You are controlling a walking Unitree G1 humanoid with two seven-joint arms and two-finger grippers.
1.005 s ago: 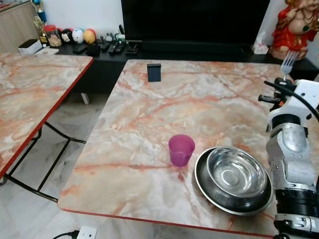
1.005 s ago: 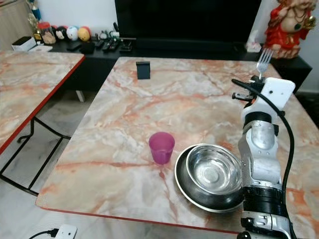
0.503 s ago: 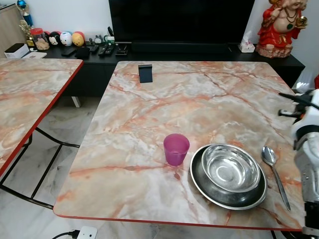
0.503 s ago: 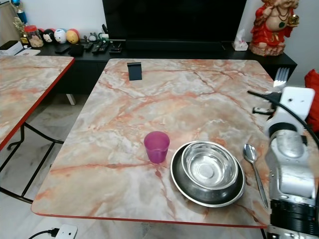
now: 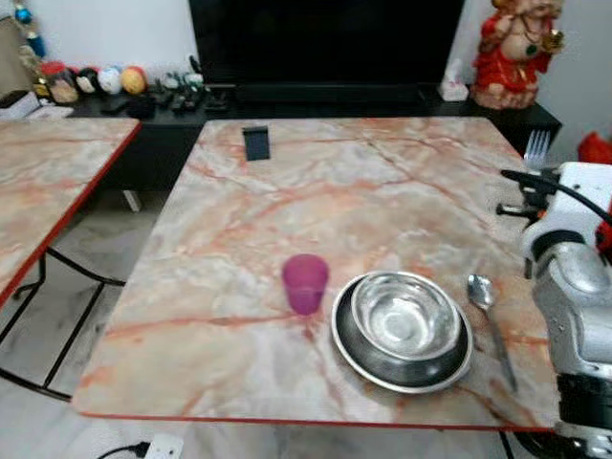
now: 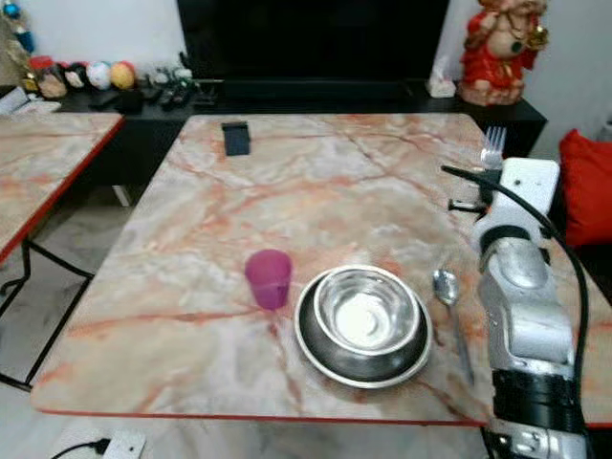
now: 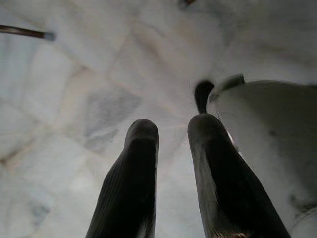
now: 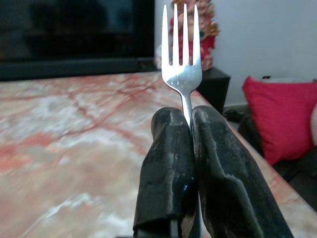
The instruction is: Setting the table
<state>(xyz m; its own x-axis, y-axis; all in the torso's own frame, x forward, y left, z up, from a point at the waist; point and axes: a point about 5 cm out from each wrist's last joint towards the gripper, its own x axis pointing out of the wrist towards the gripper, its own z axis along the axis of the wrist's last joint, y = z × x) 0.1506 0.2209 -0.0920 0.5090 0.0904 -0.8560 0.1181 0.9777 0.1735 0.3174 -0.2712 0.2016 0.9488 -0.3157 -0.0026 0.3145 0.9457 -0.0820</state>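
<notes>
My right gripper (image 8: 185, 116) is shut on the handle of a silver fork (image 8: 182, 49), held upright with its tines up. In the eye views the fork (image 5: 536, 148) rises above my right arm (image 5: 572, 277) at the right edge of the marble table (image 5: 382, 191). Near the front edge a steel bowl (image 5: 404, 314) sits in a steel plate (image 5: 359, 354). A spoon (image 5: 481, 292) lies just right of the plate, and a purple cup (image 5: 305, 283) stands just left of it. My left gripper (image 7: 171, 131) hangs over the tiled floor, fingers slightly apart, holding nothing.
A small black object (image 5: 255, 142) stands at the table's far left. A second marble table (image 5: 48, 182) is to the left, with a gap of floor between. Behind are a dark TV unit (image 5: 325, 91) and a red statue (image 5: 509, 48). A red cushion (image 6: 583, 186) lies to the right.
The camera has swung to the right, so the whole scene has shifted left. The spoon, hidden behind my right arm a second ago, now shows. The fork stays gripped and upright.
</notes>
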